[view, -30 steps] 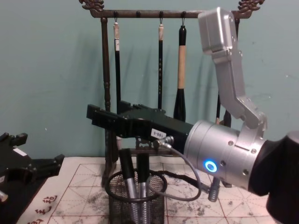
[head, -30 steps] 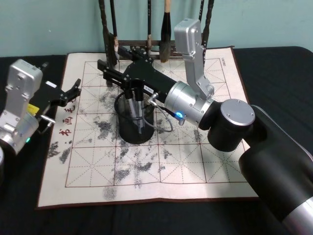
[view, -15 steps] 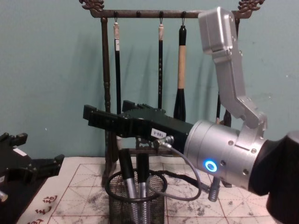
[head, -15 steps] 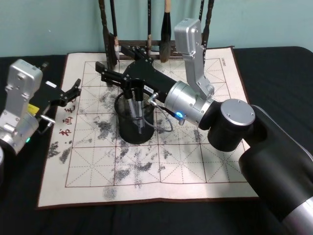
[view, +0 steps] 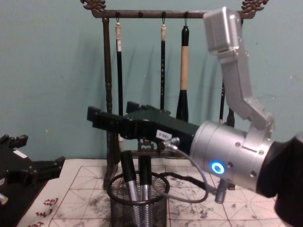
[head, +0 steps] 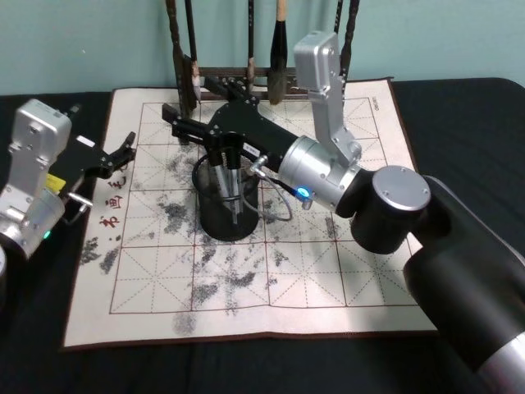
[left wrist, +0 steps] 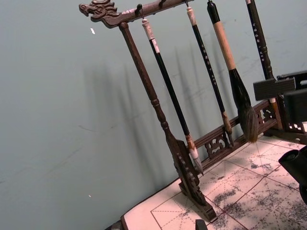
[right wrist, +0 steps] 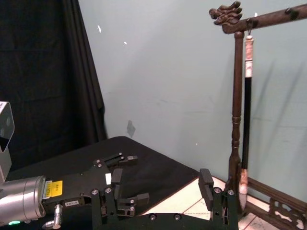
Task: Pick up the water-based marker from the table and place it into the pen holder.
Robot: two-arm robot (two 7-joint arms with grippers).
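**Markers standing in pen holder, right gripper empty above it**

Right gripper (head: 176, 121) is hovering over the far-left part of the mat, its fingers reaching just past the pen holder (head: 223, 215) toward the brush rack (view: 110, 94). In the right wrist view the two black fingers (right wrist: 206, 181) are standing apart with nothing between them. In the chest view the gripper body is sitting above the holder's rim, not touching it.

Pen holder is resting near the middle of the table (head: 459, 107), on the white mat (head: 328, 271) with red grid lines and grey ink smudges. Two markers are standing upright inside it, side by side: one (view: 127, 177) with a black cap, another (view: 145, 182) just beside it, both poking up above the rim. Cannot tell which one is the water-based marker.

Left gripper (head: 123, 152) is hanging idle at the mat's left edge, well apart from the holder, jaws parted and holding nothing.

Brush rack is standing at the mat's far edge with several brushes (left wrist: 237, 81) hanging from its top bar.
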